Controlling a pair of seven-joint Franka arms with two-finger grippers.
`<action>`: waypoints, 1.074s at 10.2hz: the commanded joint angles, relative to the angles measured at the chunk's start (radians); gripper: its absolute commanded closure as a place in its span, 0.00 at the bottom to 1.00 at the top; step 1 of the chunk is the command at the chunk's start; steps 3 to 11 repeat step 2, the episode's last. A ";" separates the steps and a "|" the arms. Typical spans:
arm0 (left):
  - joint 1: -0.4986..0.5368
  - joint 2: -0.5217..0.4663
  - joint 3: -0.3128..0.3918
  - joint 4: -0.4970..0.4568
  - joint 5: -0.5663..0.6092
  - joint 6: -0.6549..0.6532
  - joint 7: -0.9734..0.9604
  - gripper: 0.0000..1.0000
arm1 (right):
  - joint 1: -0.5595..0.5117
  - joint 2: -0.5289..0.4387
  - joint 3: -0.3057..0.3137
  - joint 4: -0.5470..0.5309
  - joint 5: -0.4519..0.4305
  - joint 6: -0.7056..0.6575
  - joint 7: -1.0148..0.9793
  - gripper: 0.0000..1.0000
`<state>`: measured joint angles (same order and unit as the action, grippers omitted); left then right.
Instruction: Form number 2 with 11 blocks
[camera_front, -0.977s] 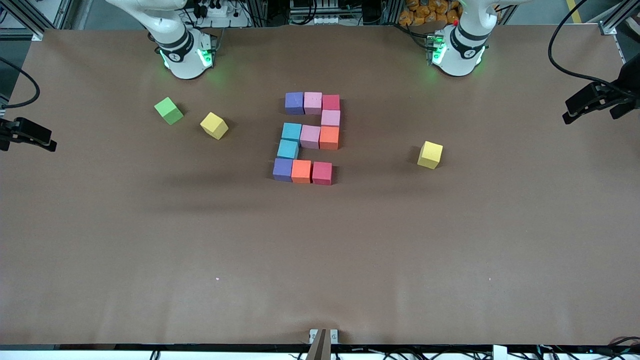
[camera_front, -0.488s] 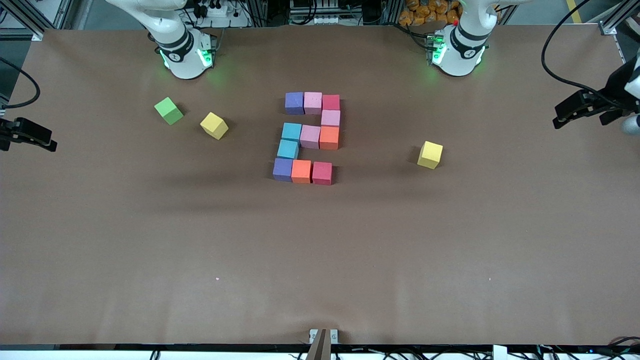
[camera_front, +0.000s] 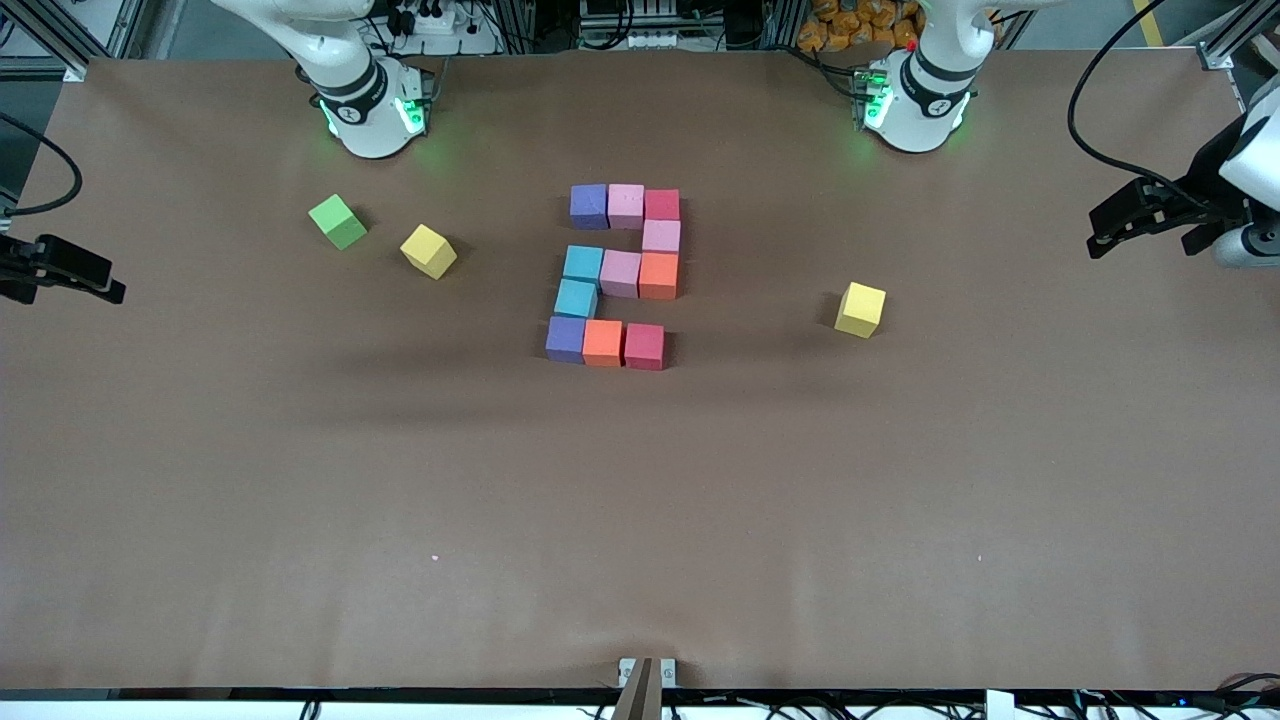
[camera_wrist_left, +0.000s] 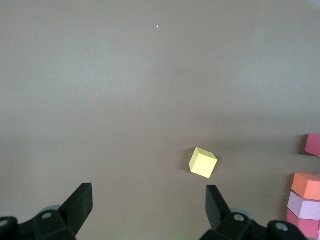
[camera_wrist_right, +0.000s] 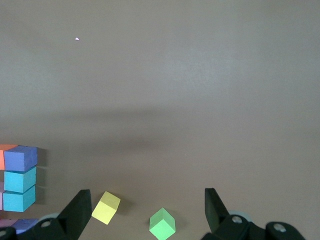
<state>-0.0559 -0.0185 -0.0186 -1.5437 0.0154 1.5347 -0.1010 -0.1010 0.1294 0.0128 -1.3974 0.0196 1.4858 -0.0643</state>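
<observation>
Drifted inward, left hand (camera_front: 1100, 232) and right hand (camera_front: 110, 290) gape, well apart from blocks (camera_front: 620, 273).

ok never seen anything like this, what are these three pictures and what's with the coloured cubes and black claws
Two robot arms are bolted along one edge of a brown table. One picture looks down from a high camera facing them; the other two come from cameras on each arm's wrist. The black claws are grippers: the left gripper and the right gripper are both open, hold nothing, and hang at the table's ends, each at its own arm's. Mid-table, eleven blocks lie side by side in the shape of a 2. Apart from it lie a green cube and two yellow cubes.
</observation>
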 joint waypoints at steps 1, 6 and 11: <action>0.002 0.005 0.000 0.013 -0.017 0.002 0.024 0.00 | -0.017 -0.002 0.007 0.005 0.014 -0.010 0.011 0.00; 0.002 0.005 0.000 0.013 -0.017 0.002 0.024 0.00 | -0.017 -0.002 0.007 0.005 0.014 -0.009 0.008 0.00; 0.002 0.005 0.000 0.013 -0.017 0.002 0.024 0.00 | -0.017 -0.002 0.007 0.005 0.014 -0.009 0.008 0.00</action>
